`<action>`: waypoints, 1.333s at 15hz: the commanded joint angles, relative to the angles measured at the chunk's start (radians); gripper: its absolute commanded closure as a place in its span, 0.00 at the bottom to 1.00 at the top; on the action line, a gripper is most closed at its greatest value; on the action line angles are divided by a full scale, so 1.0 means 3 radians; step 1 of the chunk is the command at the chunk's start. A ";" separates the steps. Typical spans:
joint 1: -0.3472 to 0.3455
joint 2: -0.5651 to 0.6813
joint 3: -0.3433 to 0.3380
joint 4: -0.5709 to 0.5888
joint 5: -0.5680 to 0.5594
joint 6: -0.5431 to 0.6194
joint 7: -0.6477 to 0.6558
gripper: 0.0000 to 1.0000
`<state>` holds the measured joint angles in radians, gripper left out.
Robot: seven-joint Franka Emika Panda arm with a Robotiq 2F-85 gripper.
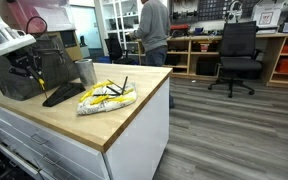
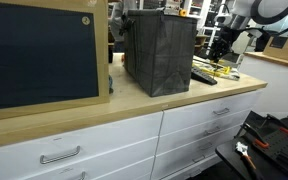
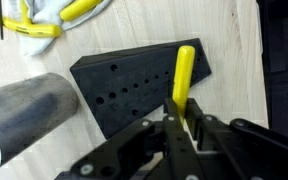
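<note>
A: Pinching anything, that black gripper?
B: Yes. Its jaws clamp one end of a yellow plastic stick that points down at the black perforated block on the wooden countertop, beside a grey metal cup.

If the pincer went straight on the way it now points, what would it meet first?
Probably the black holed block, just beyond the yellow stick that the pincer grips; depth is unclear.
</note>
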<state>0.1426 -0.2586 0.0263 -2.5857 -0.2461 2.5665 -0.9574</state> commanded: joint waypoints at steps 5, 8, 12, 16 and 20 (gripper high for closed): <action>-0.0002 -0.0001 0.0006 0.0005 0.0002 -0.0010 0.0002 0.85; -0.0002 -0.0001 0.0006 0.0005 0.0002 -0.0010 0.0002 0.85; -0.0016 -0.0008 0.0024 0.0018 -0.0025 -0.0021 0.0063 0.96; -0.0028 -0.0029 0.0050 0.0015 -0.0082 -0.0005 0.0113 0.96; -0.0048 -0.0016 0.0061 0.0029 -0.0153 0.0013 0.0176 0.96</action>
<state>0.1407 -0.2565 0.0333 -2.5833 -0.2637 2.5675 -0.9352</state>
